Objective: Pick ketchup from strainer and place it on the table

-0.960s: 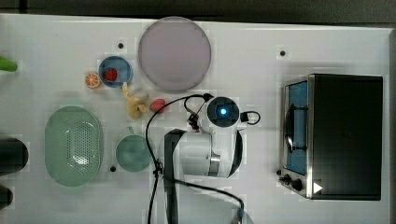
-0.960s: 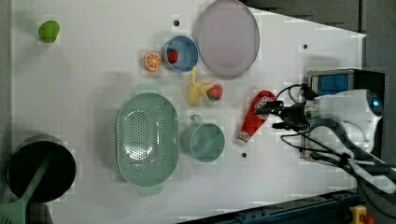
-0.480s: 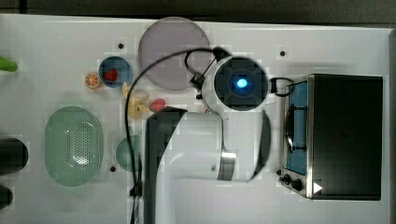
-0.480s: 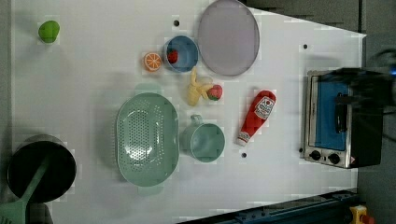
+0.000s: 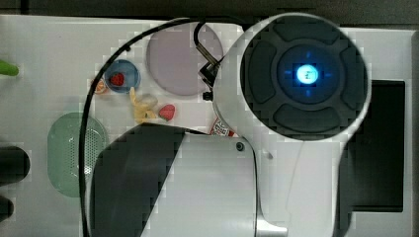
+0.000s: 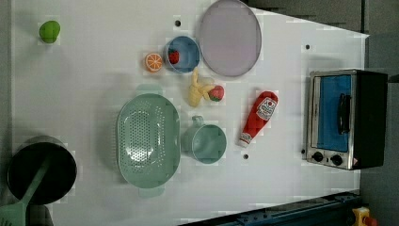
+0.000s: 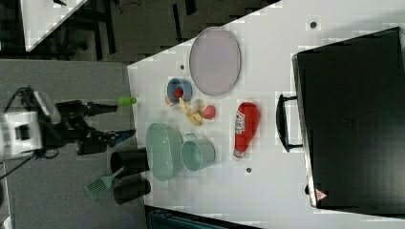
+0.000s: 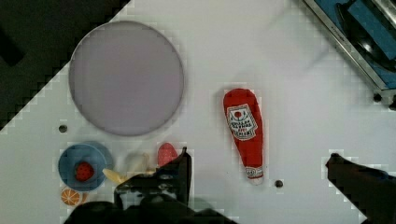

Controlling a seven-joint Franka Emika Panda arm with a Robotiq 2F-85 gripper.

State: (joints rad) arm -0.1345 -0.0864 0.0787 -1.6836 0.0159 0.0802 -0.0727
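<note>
As the arm blocks the top view, ketchup barely peeks out. Left view: it lies on the table, apart from the strainer. Wrist view: pincer wide, empty. Risk: a low sweep could nudge the bottle.

On the white table: one ketchup bottle, one green strainer, one teal cup, one grey-lilac plate and one blue bowl. Fruit counts run to two strawberries, one in the bowl and one just beside the plate, plus one orange slice, one banana and one green fruit. One toaster oven stands right of the plate in the left view.
</note>
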